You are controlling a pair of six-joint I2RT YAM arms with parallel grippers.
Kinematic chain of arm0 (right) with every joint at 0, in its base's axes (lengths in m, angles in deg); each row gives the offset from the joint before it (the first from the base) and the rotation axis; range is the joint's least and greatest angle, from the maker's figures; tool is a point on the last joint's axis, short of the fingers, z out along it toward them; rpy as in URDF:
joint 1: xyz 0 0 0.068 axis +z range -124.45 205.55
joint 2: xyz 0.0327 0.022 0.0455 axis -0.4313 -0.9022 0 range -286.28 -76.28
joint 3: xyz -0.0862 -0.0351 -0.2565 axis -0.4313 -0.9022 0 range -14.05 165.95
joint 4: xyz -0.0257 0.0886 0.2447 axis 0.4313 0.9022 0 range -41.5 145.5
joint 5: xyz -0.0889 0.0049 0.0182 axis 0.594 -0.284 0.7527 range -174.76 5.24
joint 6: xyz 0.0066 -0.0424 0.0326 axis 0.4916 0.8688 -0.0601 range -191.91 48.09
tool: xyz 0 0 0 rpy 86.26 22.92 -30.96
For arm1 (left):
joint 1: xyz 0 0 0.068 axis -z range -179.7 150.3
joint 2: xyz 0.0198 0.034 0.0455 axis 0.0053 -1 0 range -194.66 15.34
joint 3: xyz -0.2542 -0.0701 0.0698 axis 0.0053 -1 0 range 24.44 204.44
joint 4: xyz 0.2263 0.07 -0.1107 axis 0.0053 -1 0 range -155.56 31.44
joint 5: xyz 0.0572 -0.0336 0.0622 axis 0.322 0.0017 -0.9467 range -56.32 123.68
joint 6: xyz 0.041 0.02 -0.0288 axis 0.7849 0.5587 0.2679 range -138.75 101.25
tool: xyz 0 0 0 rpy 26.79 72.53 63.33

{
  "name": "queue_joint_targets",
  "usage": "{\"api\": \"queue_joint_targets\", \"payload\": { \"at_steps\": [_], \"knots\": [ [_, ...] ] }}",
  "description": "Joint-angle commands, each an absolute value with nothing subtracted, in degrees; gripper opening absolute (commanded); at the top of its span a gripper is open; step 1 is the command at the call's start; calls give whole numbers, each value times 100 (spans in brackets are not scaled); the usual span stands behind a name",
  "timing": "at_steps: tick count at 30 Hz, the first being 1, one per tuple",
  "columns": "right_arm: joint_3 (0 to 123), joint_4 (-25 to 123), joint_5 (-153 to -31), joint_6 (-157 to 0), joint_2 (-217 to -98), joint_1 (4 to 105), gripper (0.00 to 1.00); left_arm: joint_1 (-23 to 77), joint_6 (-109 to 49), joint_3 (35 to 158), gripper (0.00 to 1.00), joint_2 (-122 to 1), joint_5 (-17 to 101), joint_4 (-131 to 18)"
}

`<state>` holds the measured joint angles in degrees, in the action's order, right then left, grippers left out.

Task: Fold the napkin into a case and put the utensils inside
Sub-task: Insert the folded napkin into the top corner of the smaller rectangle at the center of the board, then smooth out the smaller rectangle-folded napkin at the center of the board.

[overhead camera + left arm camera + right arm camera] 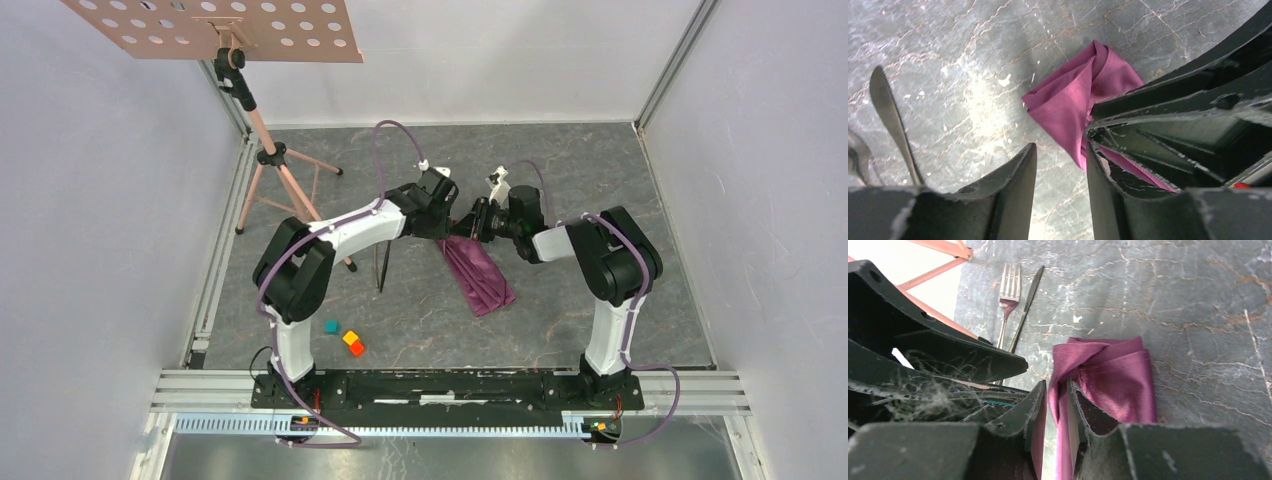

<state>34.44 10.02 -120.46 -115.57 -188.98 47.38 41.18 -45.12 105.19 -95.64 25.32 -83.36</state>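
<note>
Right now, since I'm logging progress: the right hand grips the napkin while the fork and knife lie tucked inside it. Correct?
Not quite. The right hand does not yet grip the napkin, and the fork and knife are not inside it. They lie side by side on the bare table, apart from the cloth. The right wrist view shows this.

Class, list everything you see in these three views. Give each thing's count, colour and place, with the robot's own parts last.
napkin: one, plum purple, bunched mid-table
fork: one, silvery tines, left of the napkin
knife: one, dark, beside the fork
blocks: three, teal, yellow, orange, near the left arm's base
music stand: one, copper-pink, far left corner
table: one, grey marbled
left gripper: one, black, open, by the napkin
right gripper: one, black, part open at the napkin
</note>
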Motion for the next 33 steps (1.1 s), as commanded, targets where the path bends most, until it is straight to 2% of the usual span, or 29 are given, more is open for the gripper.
{"api": "queue_joint_targets", "payload": {
  "at_steps": [1,3,8,11,22,28,31,33],
  "knots": [
    [3464,1202,-12203,-11082,-18549,4653,27,4066,-4822,10220,49,-8912,2632,-8138],
    [3465,1217,-12195,-11050,-18600,4601,24,3987,-4908,10053,47,-8792,2673,-8040],
    [3568,1255,-12128,-10971,-18781,4594,10,3731,-5021,10071,27,-9058,2979,-8020],
    [3602,1261,-12027,-10975,-18890,4640,6,3704,-4996,10235,29,-9377,3041,-7986],
    [3940,956,-11168,-11420,-19350,5256,5,3928,-5025,10731,28,-10173,3046,-7976],
    [3909,2046,-11410,-10533,-18550,5106,16,3867,-4993,10245,30,-9585,2928,-8078],
    [3703,2959,-11406,-9688,-17830,5093,31,3822,-4994,9941,39,-9140,3008,-8156],
    [3452,3489,-11200,-9182,-17239,5095,42,3763,-5038,9726,48,-8879,3134,-8211]
  ]
}}
